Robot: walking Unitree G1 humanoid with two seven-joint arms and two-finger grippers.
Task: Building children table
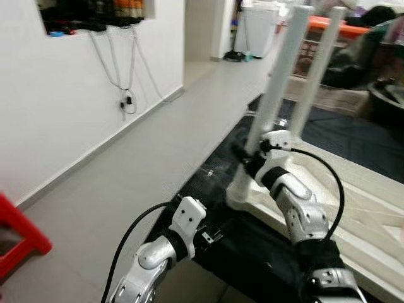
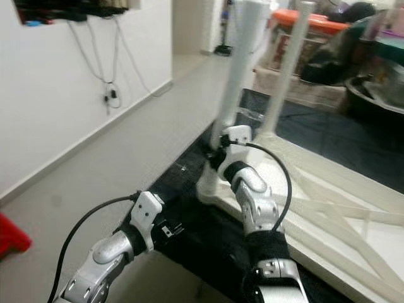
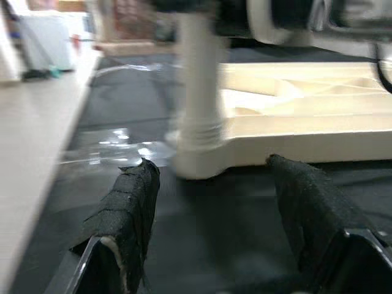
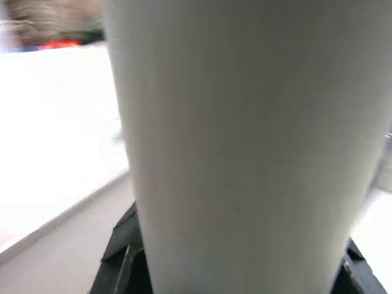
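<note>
Left eye view: my right fingers (image 1: pixel 251 159) clasp the upright table leg (image 1: pixel 278 82); my left fingers (image 3: pixel 214 226), open and empty, sit below its base.

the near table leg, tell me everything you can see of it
The near table leg is a long, smooth, off-white round post, plastic by the look, standing slightly tilted. Its ringed base sits in the corner socket of the upturned cream tabletop, which lies on a black mat. The right gripper is at its lower part; a second leg rises behind.
</note>
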